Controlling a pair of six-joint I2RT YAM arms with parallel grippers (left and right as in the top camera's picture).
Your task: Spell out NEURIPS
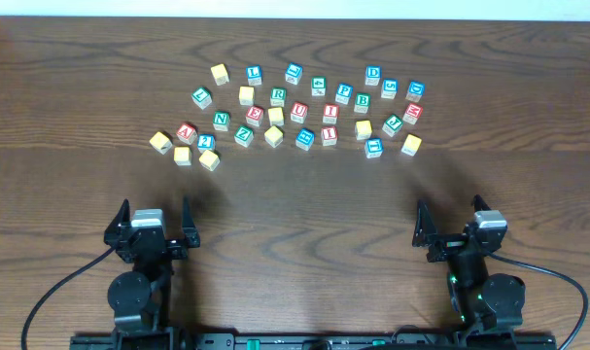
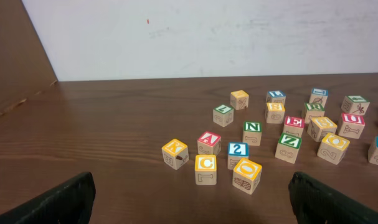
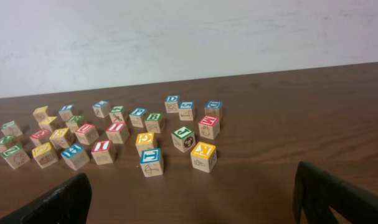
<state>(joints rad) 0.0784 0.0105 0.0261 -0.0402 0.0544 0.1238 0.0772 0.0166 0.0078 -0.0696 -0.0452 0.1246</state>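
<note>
The left gripper (image 1: 155,207) stands near the front edge of the table (image 1: 295,224), toward the left corner. The right gripper (image 1: 451,209) stands near the same edge, toward the right corner. Both have the jaws spread wide and hold nothing. In the left wrist view the two dark fingers (image 2: 58,202) show only at the bottom corners, with bare wood between them, and the right wrist view shows the same. The wooden cubes (image 1: 305,138) lie all in one loose group in the far middle part of the table, well apart from both grippers. Inside this group the green-framed N cube (image 1: 222,121) is in the left part, and the red E cube (image 1: 255,115) is near it on the right. The green R cube (image 1: 278,95) lies a little farther back. The red U cube (image 1: 298,111) is near the middle, the red I cube (image 1: 330,112) is to the right of it, and the blue P cube (image 1: 344,93) is just behind the I cube. Several yellow-faced cubes (image 1: 273,135) are spread among the others, three of them at the front left end of the group; what they carry I cannot read from above. The A cube (image 1: 187,131), Z cube (image 1: 243,135), L cube (image 1: 254,73), D cube (image 1: 373,73) and B cube (image 1: 363,100) lie in the same group. The task letters are not yet set in a row.
</note>
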